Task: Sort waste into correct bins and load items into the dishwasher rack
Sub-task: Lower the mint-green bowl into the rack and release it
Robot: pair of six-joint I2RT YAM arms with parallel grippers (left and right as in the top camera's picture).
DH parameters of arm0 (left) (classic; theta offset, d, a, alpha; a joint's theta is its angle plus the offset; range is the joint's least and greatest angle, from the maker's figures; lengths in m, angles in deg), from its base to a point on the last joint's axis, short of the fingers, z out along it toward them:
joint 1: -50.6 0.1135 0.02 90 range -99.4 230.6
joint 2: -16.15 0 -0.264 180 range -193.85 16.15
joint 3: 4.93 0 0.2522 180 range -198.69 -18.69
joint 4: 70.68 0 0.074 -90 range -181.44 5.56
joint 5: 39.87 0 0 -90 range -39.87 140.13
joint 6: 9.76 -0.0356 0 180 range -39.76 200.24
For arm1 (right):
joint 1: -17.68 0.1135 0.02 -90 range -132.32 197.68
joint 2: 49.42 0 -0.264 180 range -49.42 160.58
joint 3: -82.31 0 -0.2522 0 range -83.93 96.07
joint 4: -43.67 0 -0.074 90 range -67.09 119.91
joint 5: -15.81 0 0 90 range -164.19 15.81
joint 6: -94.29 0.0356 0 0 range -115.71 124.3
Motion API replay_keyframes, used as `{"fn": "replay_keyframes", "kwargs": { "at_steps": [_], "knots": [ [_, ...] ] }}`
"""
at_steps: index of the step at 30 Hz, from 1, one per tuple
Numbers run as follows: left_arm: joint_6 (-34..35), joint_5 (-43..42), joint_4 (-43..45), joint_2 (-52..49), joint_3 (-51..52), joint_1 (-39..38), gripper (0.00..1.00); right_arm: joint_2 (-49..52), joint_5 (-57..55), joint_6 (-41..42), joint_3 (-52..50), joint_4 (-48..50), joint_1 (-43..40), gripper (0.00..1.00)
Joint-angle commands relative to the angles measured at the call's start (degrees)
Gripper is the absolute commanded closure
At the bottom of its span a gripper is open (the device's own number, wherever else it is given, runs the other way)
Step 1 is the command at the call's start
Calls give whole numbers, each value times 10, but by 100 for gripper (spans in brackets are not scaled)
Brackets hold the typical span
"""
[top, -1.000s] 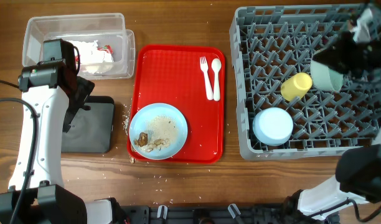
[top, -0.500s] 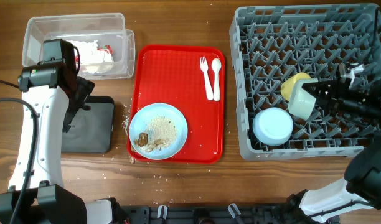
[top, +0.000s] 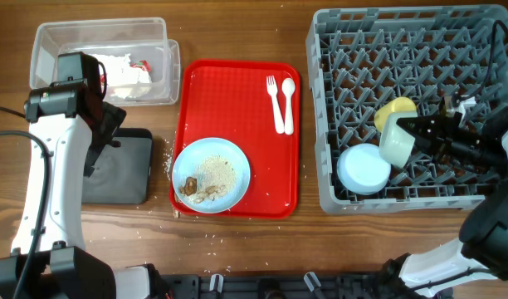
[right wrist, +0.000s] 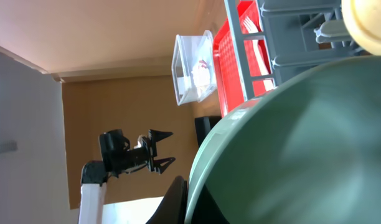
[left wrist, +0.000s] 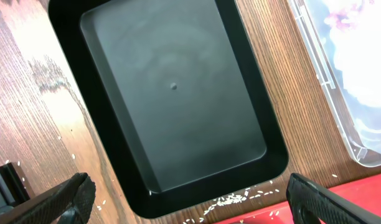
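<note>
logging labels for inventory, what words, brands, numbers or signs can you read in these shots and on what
No word, label, brand, number or sign can be read in any view.
Red tray, dishwasher rack, black tray, clear tub, pale mint bowl: plain, no print visible.
Red scrap in the clear tub: too small to tell whether it bears print.

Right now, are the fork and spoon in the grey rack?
No, the fork and spoon lie side by side on the red tray.
</note>
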Motion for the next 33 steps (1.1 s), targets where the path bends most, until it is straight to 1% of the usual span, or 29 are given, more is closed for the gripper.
{"fn": "replay_keyframes", "kwargs": {
  "at_steps": [1, 6, 12, 16, 17, 21, 25, 27, 29, 30, 31, 33],
  "knots": [
    [-1, 5, 0, 10, 1, 2, 0, -2, -35, 13, -10, 7, -29, 96],
    [-1, 5, 0, 9, 1, 2, 0, -2, -30, 13, -4, 6, -73, 96],
    [-1, 5, 0, 10, 1, 2, 0, -2, 30, 13, -4, 23, -79, 96],
    [-1, 5, 0, 9, 1, 2, 0, -2, 20, 15, -4, 43, -79, 96],
    [-1, 5, 0, 10, 1, 2, 0, -2, 12, 22, -4, 44, -79, 96],
    [-1, 5, 0, 9, 1, 2, 0, -2, -66, 116, -4, 102, -90, 94],
    [-1, 5, 0, 10, 1, 2, 0, -7, -137, 129, 21, 97, -114, 79],
    [-1, 5, 0, 10, 1, 2, 0, -13, -184, 152, 44, 97, -122, 75],
    [-1, 5, 0, 9, 1, 2, 0, -26, -277, 209, 85, 97, -124, 70],
    [-1, 5, 0, 10, 1, 2, 0, -40, -332, 254, 106, 97, -124, 67],
    [-1, 5, 0, 10, 1, 2, 0, -55, -360, 281, 120, 97, -124, 61],
    [-1, 5, 0, 10, 1, 2, 0, -80, -393, 314, 140, 97, -124, 31]
  ]
}}
